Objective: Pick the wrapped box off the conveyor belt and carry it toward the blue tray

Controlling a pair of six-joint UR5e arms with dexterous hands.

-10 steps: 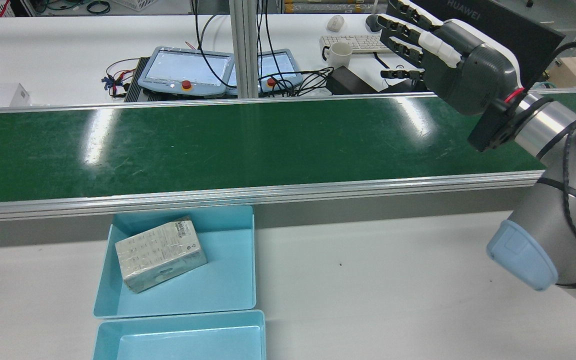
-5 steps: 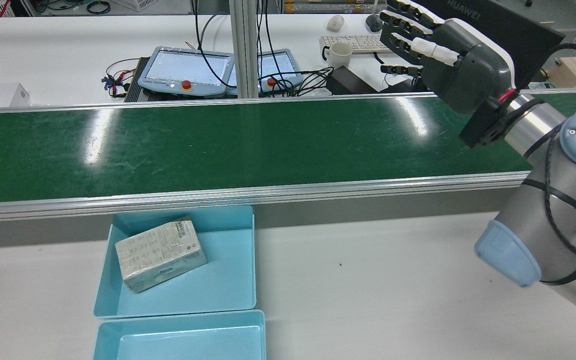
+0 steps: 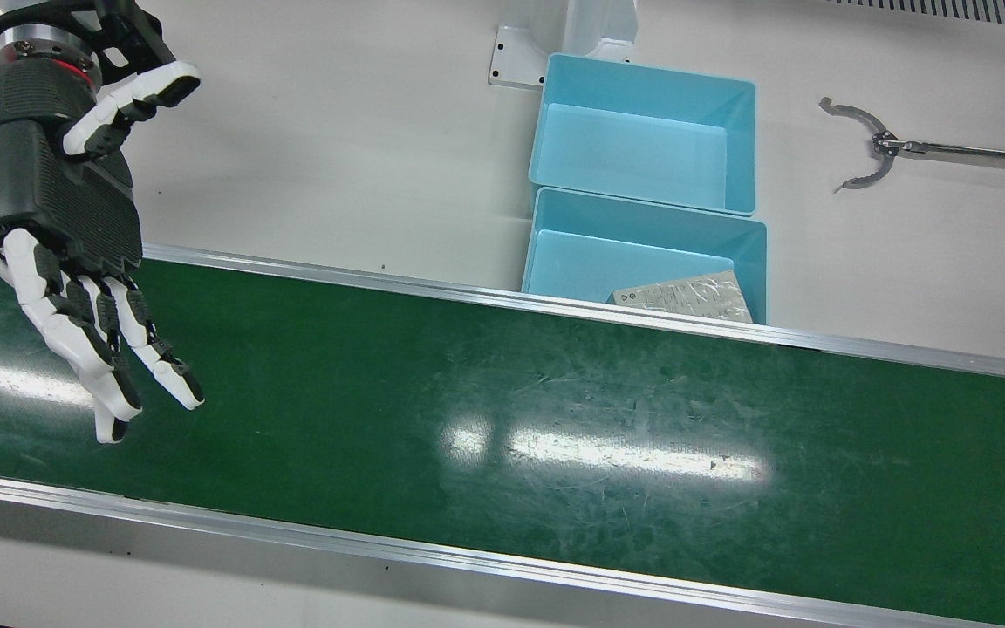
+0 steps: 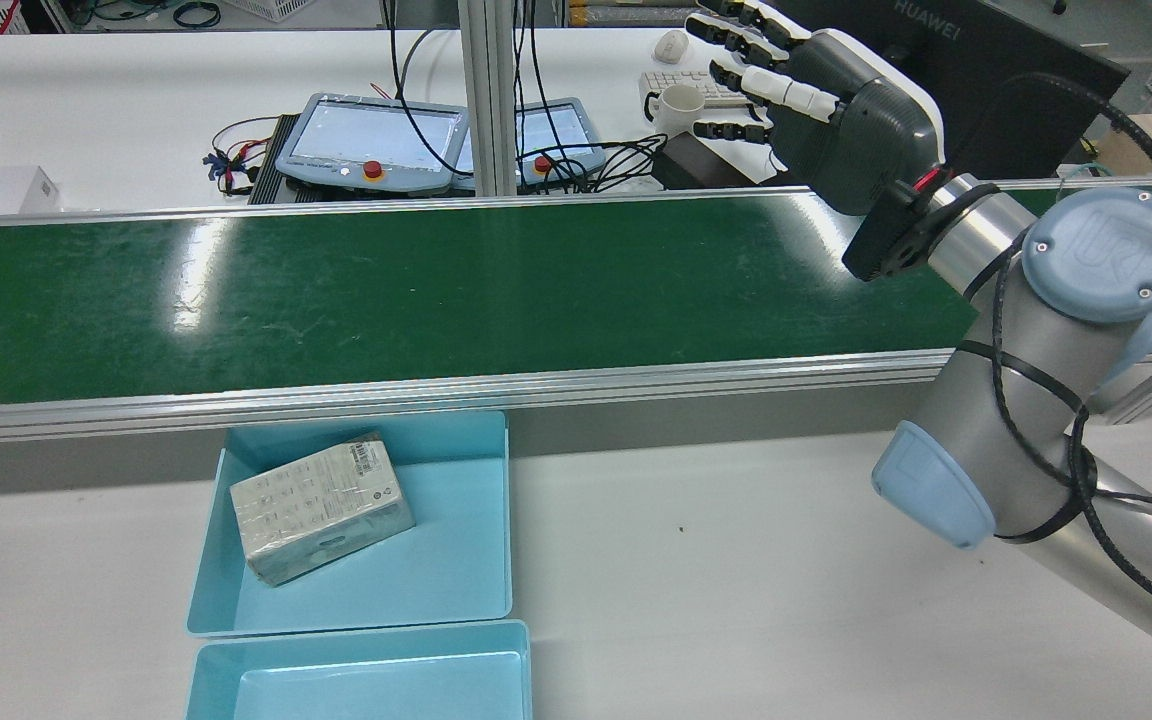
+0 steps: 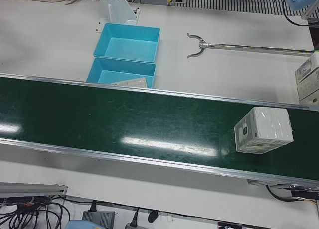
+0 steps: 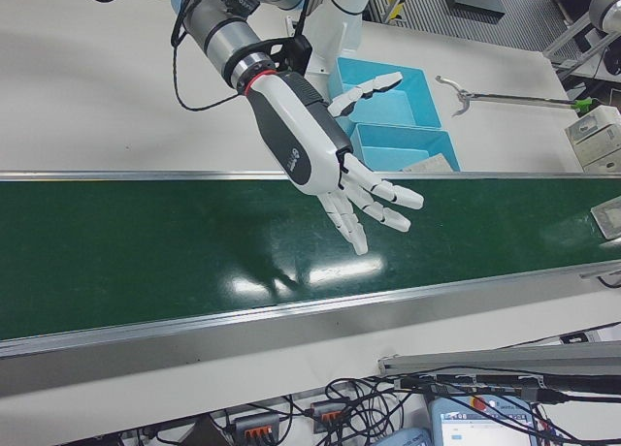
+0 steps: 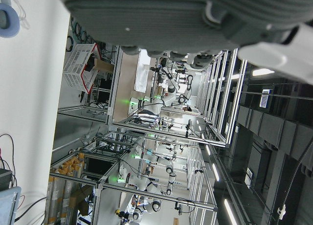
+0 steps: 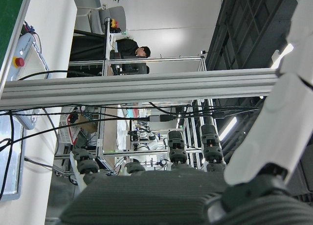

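A white wrapped box (image 5: 263, 130) stands on the green conveyor belt (image 5: 124, 119) at the right end of the left-front view; its edge shows in the right-front view (image 6: 607, 217). It is outside the rear view. My right hand (image 4: 826, 95) is open with fingers spread and hovers empty over the belt (image 4: 436, 290), far from that box; it also shows in the front view (image 3: 66, 218) and the right-front view (image 6: 325, 160). Another wrapped box (image 4: 321, 508) lies in the blue tray (image 4: 461, 565) beside the belt. My left hand (image 7: 195, 19) shows only in its own view, as a blur.
A second blue tray (image 4: 366, 680) sits right behind the first. A metal grabber tool (image 3: 873, 148) lies on the white table. Teach pendants (image 4: 371, 140), a mug (image 4: 676, 105) and cables lie beyond the belt. Stacked boxes (image 5: 310, 79) stand at the table's end.
My right arm has swung left in the rear view and carried the open hand further over the belt. The box in the tray has not moved.
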